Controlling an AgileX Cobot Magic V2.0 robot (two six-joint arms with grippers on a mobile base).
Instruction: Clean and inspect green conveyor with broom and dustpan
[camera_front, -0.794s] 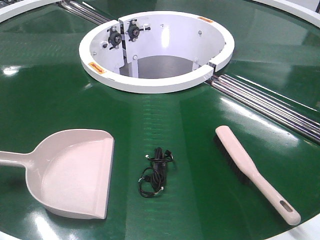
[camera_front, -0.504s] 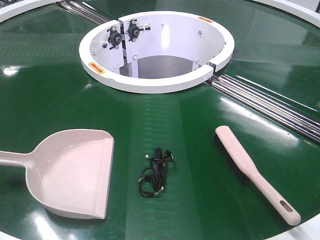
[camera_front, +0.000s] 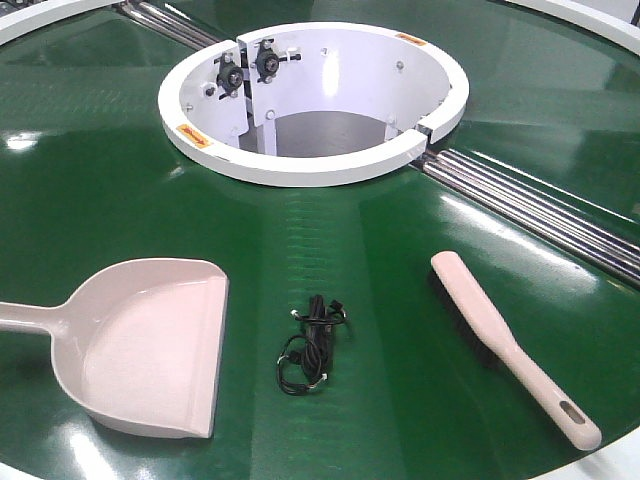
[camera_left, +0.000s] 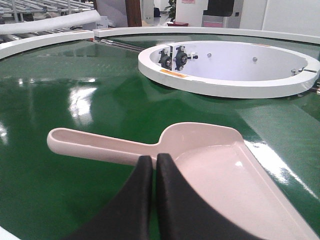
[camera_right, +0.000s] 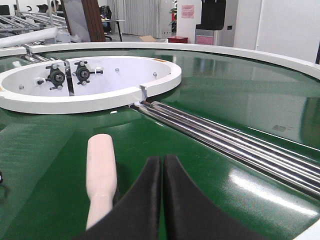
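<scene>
The left pincer (camera_left: 155, 159) and right pincer (camera_right: 161, 159) are pressed shut, both empty. Along the near edge of the green conveyor worktop (camera_front: 100, 180) lie the dustpan (camera_front: 150, 350) leftward, a black cable (camera_front: 310, 350) midway and the broom (camera_front: 490, 335) rightward, with the white hub (camera_front: 310, 165) beyond. Sweeping seems not yet begun: each pincer must open over its handle.

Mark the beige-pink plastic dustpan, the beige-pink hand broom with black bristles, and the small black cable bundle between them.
Beige-pink plastic dustpan (camera_front: 150, 345): front view, on the pan floor.
Beige-pink hand broom with black bristles (camera_front: 477, 308): front view, on its flat back.
Small black cable bundle (camera_front: 318, 322): front view, on its denser upper part.
</scene>
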